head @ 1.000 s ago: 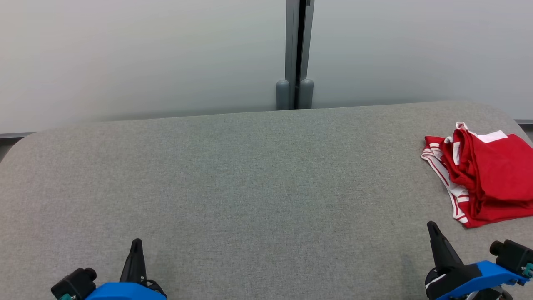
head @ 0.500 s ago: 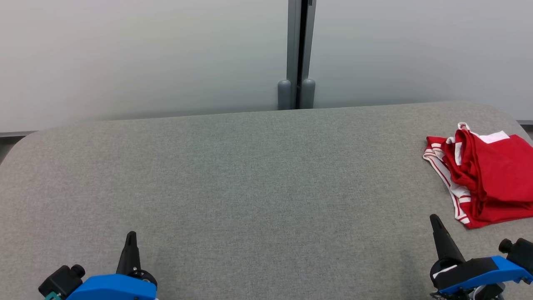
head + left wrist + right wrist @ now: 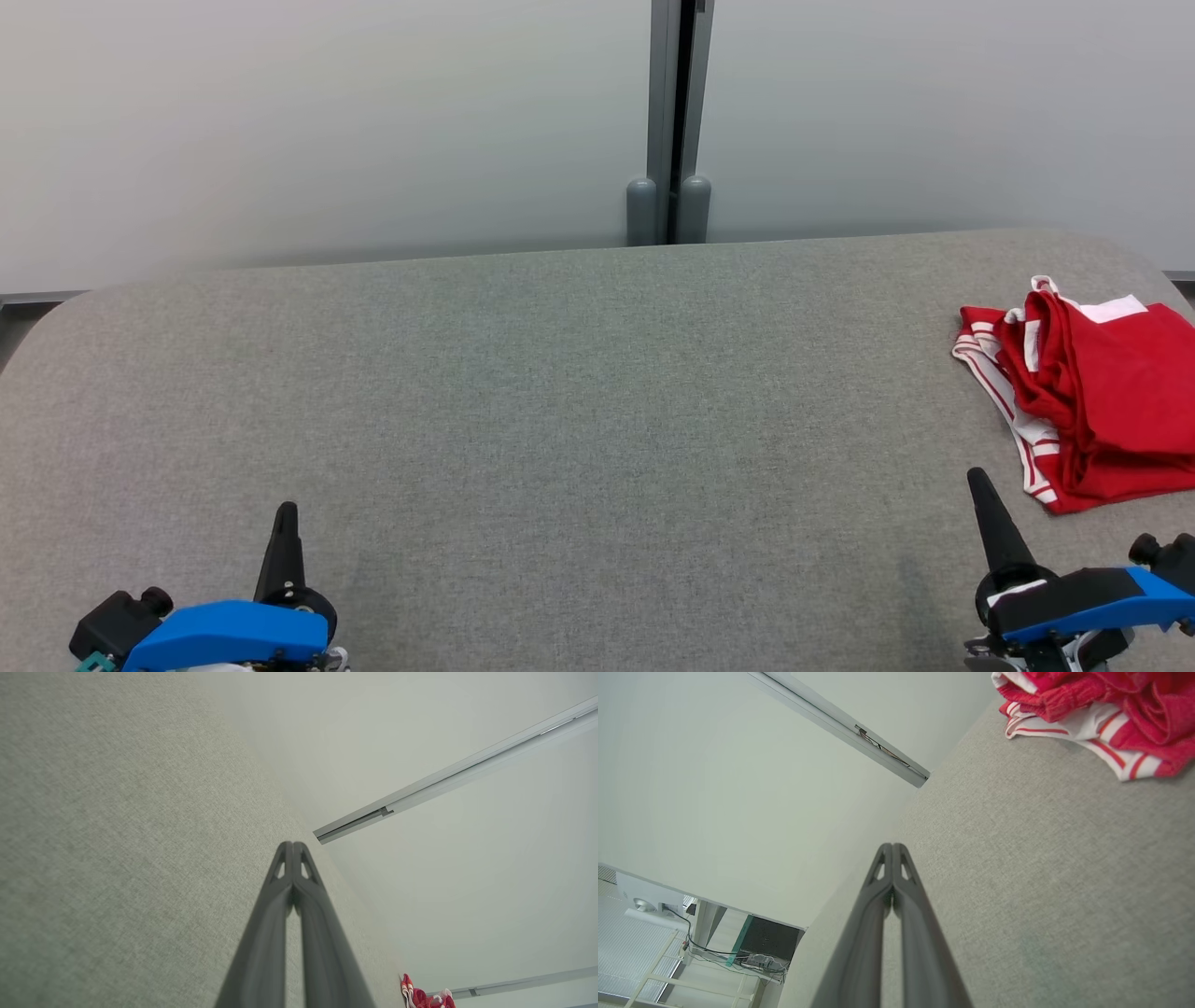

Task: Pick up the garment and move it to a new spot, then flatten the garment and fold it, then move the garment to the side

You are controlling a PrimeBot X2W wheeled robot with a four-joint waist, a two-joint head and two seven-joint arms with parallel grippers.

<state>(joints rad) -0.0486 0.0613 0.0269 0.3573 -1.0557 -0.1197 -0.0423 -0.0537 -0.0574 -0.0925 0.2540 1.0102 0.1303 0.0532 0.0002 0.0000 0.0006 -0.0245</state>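
Both tools have moved slightly forward since a moment ago, the left tool [image 3: 283, 511] also a bit leftward. The left tool and the right tool [image 3: 977, 476] have their fingers pressed together and hold nothing. The red-and-white garment [image 3: 1111, 401] lies folded at the right edge of the grey surface [image 3: 560, 392], near the right tool but not touching it.

I see coarse, matt grey woven cloth on the table [image 3: 560, 392], a soft red knit garment [image 3: 1120, 401], smooth matt-black plastic fingers [image 3: 861, 956].
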